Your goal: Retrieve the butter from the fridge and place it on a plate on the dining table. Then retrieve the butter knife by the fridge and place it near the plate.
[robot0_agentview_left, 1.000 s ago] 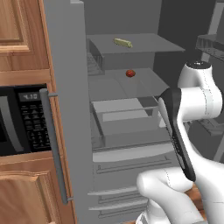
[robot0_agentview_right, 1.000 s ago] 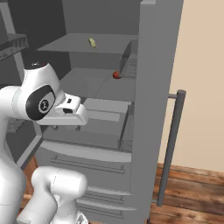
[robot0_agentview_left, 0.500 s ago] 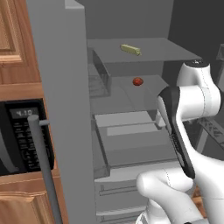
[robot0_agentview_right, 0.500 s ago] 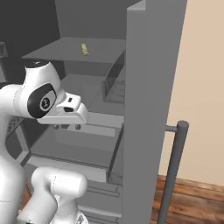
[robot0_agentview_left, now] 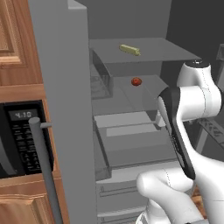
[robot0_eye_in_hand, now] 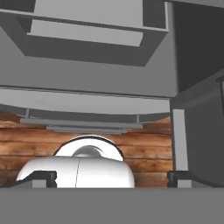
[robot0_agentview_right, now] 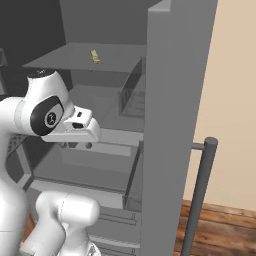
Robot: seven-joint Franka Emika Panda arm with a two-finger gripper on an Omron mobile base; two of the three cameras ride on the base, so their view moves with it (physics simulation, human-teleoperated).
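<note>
We are facing the tall grey steel fridge (robot0_agentview_left: 65, 87), doors swung wide for access. The small pale-yellow butter stick (robot0_agentview_left: 130, 49) is lying on the far upper shelf (robot0_agentview_left: 162, 50). Our claw (robot0_eye_in_hand: 111, 177) is standing fully open, holding nothing, pointing floorward.

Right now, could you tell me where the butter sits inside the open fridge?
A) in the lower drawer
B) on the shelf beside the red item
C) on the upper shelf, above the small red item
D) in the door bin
C: the butter lies on the upper shelf of the fridge, with the small red item on the shelf below it.
</note>
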